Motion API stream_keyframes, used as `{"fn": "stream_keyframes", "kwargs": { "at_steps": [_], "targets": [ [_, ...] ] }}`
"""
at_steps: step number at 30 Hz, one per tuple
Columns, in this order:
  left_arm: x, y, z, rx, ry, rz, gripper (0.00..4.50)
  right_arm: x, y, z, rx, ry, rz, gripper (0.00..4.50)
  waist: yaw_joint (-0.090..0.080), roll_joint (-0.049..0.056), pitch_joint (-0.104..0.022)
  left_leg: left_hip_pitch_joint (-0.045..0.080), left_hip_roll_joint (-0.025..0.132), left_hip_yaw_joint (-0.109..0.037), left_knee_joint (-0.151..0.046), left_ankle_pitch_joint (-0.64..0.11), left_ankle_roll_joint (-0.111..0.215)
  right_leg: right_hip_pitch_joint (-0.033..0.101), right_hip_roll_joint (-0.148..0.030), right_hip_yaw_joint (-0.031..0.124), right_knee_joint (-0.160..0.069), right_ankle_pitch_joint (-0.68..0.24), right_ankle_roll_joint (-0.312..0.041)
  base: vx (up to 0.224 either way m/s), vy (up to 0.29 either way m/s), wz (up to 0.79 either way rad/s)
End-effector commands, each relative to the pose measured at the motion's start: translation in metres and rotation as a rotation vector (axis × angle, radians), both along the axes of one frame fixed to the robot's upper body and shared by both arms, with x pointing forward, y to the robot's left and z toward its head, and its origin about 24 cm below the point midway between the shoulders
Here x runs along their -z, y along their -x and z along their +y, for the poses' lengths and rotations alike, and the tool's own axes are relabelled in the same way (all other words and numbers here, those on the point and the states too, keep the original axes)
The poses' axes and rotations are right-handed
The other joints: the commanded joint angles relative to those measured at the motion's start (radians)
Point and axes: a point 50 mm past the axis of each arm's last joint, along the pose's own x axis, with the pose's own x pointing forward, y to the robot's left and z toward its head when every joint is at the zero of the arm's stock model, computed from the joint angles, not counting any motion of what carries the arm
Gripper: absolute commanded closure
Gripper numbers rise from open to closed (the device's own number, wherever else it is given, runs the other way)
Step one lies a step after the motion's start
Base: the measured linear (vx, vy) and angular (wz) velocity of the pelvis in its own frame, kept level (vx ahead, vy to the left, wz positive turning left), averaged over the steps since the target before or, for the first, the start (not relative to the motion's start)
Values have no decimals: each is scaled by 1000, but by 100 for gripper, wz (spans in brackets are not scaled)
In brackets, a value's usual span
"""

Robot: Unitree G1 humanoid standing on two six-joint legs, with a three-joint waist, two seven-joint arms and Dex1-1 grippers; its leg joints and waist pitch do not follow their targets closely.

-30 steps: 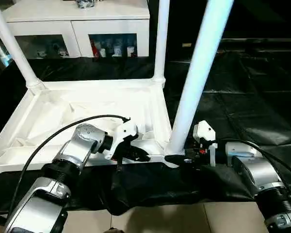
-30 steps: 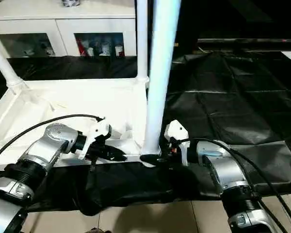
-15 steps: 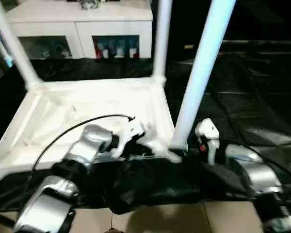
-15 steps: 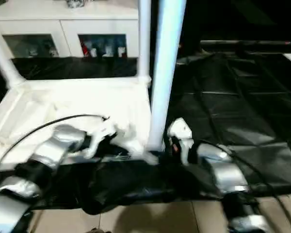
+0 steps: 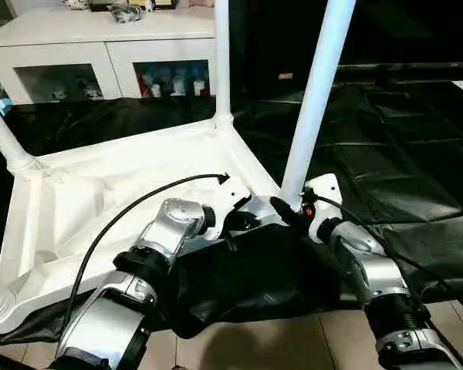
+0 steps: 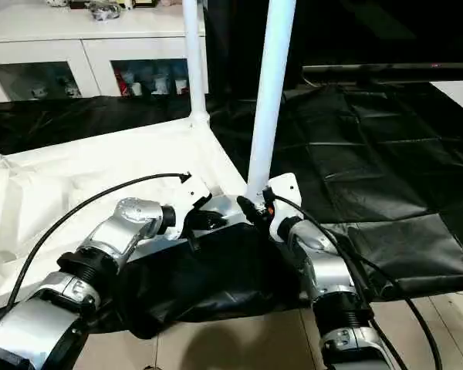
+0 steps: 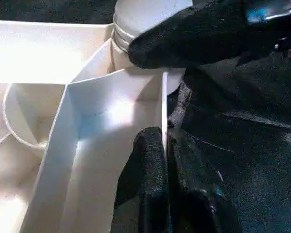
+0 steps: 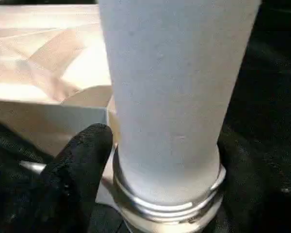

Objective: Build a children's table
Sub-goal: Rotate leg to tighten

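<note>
Both jaws grip: left gripper (image 7: pixel 166 160) tabletop (image 5: pixel 100 193) rim, right gripper (image 8: pixel 155 160) leg (image 5: pixel 315 100).

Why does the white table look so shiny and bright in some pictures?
In the left wrist view, light glares off the tabletop wall beside the left tool. In the left eye view, its underside looks washed out, while the black sheet shows soft shiny streaks.
</note>
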Motion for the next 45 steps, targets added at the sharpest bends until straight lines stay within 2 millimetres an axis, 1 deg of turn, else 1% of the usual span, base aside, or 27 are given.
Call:
{"fn": "stream_keyframes", "kwargs": {
  "at_steps": [1, 2, 3, 6, 8, 9, 10, 14, 17, 18, 21, 24, 26, 29, 31, 32, 33, 34, 35, 36, 37, 39, 40, 41, 42, 43, 45],
  "targets": [
    [-7, 10, -22, 155, 75, -9, 450, 0, 13, 35, -277, 0, -1, 83, -1, -15, -54, 27, 51, -30, -76, -408, 14, 20, -51, 26, -85, -368, -183, 0, 0, 0],
    [-7, 10, -21, 160, 75, -6, 450, -1, 14, 34, -287, 1, -2, 83, 1, -15, -54, 27, 51, -31, -76, -400, 18, 23, -51, 26, -84, -355, -187, 0, 0, 0],
    [-7, 13, -15, 196, 76, 13, 450, -3, 19, 26, -362, 11, -6, 83, 5, -16, -55, 21, 52, -29, -75, -369, 36, 31, -52, 26, -78, -317, -198, 0, 0, 0],
    [-7, 18, -5, 258, 73, 34, 450, -6, 26, 15, -456, 21, 14, 83, 16, -13, -57, 24, 56, -25, -72, -340, 52, 31, -51, 25, -74, -292, -215, 0, 0, 0],
    [-5, 24, 8, 331, 44, 58, 450, -9, 33, 2, -546, 48, 36, 83, 21, -13, -59, 21, 59, -25, -72, -316, 59, 36, -50, 24, -68, -261, -223, 0, 0, 0],
    [-5, 25, 12, 347, 36, 67, 450, -10, 35, -2, -571, 55, 42, 83, 26, -10, -59, 24, 62, -22, -69, -304, 69, 31, -48, 26, -65, -221, -240, 0, 0, 0],
    [-4, 26, 14, 357, 32, 74, 450, -11, 36, -4, -589, 59, 46, 83, 30, -10, -61, 24, 61, -21, -68, -292, 73, 31, -48, 26, -62, -203, -249, 0, 0, 0],
    [-5, 30, 25, 394, 18, 86, 450, -15, 39, -12, -641, 69, 57, 83, 35, -13, -61, 21, 61, -22, -68, -273, 70, 34, -49, 24, -57, -191, -255, 0, 0, 0],
    [-7, 33, 32, 410, 12, 91, 450, -17, 42, -14, -683, 68, 71, 83, 34, -13, -58, 22, 62, -22, -70, -297, 61, 32, -50, 24, -60, -229, -252, 0, 0, 0],
    [-7, 33, 33, 410, 11, 92, 450, -17, 43, -13, -688, 64, 75, 106, 35, -13, -58, 22, 62, -22, -71, -301, 57, 32, -51, 25, -60, -239, -250, 0, 0, 0],
    [-7, 34, 35, 410, 12, 91, 450, -17, 44, -10, -704, 49, 82, 115, 33, -15, -55, 25, 62, -24, -74, -323, 40, 29, -50, 26, -65, -289, -235, 0, 0, 0],
    [-7, 34, 35, 407, 16, 89, 450, -16, 45, -8, -709, 34, 86, 152, 33, -16, -56, 24, 62, -24, -74, -321, 34, 29, -50, 26, -64, -284, -230, 0, 0, 0],
    [-7, 34, 33, 400, 21, 84, 450, -15, 47, -7, -708, 24, 91, 156, 34, -17, -56, 24, 62, -23, -74, -315, 35, 29, -51, 27, -64, -279, -229, 0, 0, 0],
    [-5, 32, 29, 361, 22, 70, 450, -9, 47, -5, -655, 12, 102, 176, 33, -20, -57, 22, 61, -22, -72, -298, 44, 28, -51, 27, -63, -271, -228, 0, 0, 0],
    [-4, 23, 20, 253, 25, 34, 450, 3, 40, -2, -497, 48, 92, 177, 30, -23, -55, 20, 59, -23, -73, -301, 36, 26, -52, 28, -66, -295, -221, 0, 0, 0],
    [-4, 23, 20, 253, 25, 34, 450, 3, 40, -2, -497, 48, 92, 177, 28, -22, -53, 22, 57, -23, -74, -315, 29, 22, -52, 28, -69, -319, -216, 0, 0, 0],
    [-3, 20, 18, 227, 26, 24, 450, 6, 37, -1, -446, 66, 83, 178, 22, -26, -50, 25, 55, -29, -76, -356, 7, 24, -56, 26, -78, -413, -188, 0, 0, 0],
    [-4, 17, 14, 192, 27, 9, 450, 10, 32, -1, -362, 78, 79, 178, 22, -24, -51, 27, 56, -30, -77, -364, 1, 23, -57, 27, -78, -425, -182, 0, 0, 0],
    [-4, 13, 8, 143, 27, -9, 450, 15, 27, 1, -259, 74, 82, 178, 13, -23, -46, 30, 52, -29, -79, -399, -9, 13, -52, 27, -85, -462, -172, 0, 0, 0],
    [-4, 10, 3, 109, 28, -21, 450, 18, 24, 3, -189, 68, 88, 178, 4, -26, -46, 33, 49, -34, -79, -435, -24, 14, -53, 23, -89, -511, -158, 0, 0, 0],
    [-5, 7, -2, 74, 35, -27, 450, 20, 21, 5, -127, 56, 96, 178, -1, -23, -45, 38, 50, -36, -79, -457, -28, 9, -54, 23, -96, -544, -143, 0, 0, 0],
    [-6, 5, -7, 38, 44, -32, 450, 21, 19, 8, -77, 41, 102, 178, -6, -26, -43, 37, 49, -38, -80, -477, -27, 9, -53, 21, -102, -571, -126, 0, 0, 0],
    [-7, 3, -15, 3, 61, -38, 450, 23, 15, 14, -6, 26, 113, 178, -5, -13, -43, 41, 49, -39, -80, -485, -29, 4, -54, 23, -102, -572, -125, 0, 0, 0],
    [-8, 2, -19, -13, 69, -40, 450, 24, 13, 17, 29, 19, 119, 178, -12, -21, -44, 41, 45, -38, -77, -497, -32, 1, -51, 20, -106, -578, -120, 0, 0, 0],
    [-9, 1, -29, -23, 87, -47, 450, 25, 11, 27, 57, 0, 126, 178, -15, -19, -44, 35, 44, -41, -82, -498, -32, 8, -50, 18, -106, -576, -115, 0, 0, 0],
    [-9, 2, -33, -14, 96, -45, 450, 23, 10, 34, 43, -10, 122, 178, -16, -14, -45, 37, 45, -44, -82, -508, -31, 7, -52, 16, -107, -574, -113, 0, 0, 0],
    [-9, 5, -38, 13, 97, -44, 450, 19, 12, 47, -28, -65, 111, 178, -20, -17, -45, 36, 44, -42, -82, -511, -19, 8, -51, 16, -111, -565, -111, 0, 0, 0]
  ]
}}
